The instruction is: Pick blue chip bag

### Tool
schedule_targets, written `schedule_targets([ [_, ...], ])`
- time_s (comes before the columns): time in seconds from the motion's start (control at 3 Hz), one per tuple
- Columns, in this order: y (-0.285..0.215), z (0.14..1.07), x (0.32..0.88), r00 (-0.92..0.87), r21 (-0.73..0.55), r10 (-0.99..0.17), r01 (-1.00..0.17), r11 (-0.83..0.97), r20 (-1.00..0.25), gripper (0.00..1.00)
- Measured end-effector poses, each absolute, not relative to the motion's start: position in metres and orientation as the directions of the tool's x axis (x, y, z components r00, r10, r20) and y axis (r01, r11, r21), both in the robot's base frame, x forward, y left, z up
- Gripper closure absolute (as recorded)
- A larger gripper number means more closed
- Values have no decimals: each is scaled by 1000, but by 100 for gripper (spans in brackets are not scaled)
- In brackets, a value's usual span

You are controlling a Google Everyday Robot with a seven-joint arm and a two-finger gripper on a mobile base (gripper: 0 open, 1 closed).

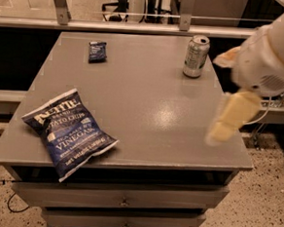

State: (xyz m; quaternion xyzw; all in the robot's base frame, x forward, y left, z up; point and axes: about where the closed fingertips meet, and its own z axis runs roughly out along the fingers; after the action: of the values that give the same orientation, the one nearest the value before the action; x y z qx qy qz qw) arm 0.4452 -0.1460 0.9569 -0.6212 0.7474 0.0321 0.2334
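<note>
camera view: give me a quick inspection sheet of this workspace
surface: grey table top, glossy
job's things: blue chip bag lies flat at the front left corner, nothing touching it
clutter: can upright at back right; small dark packet at back left
grippers: tool hangs over the right edge, far from the bag
cables: one cable at the lower left of the view
surroundings: drawers under the top, railing behind
</note>
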Motion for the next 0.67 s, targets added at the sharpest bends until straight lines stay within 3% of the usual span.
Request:
schedule_targets([
  [0.67,4,919,451,-22,-141,-778,-980,142,-628,0],
])
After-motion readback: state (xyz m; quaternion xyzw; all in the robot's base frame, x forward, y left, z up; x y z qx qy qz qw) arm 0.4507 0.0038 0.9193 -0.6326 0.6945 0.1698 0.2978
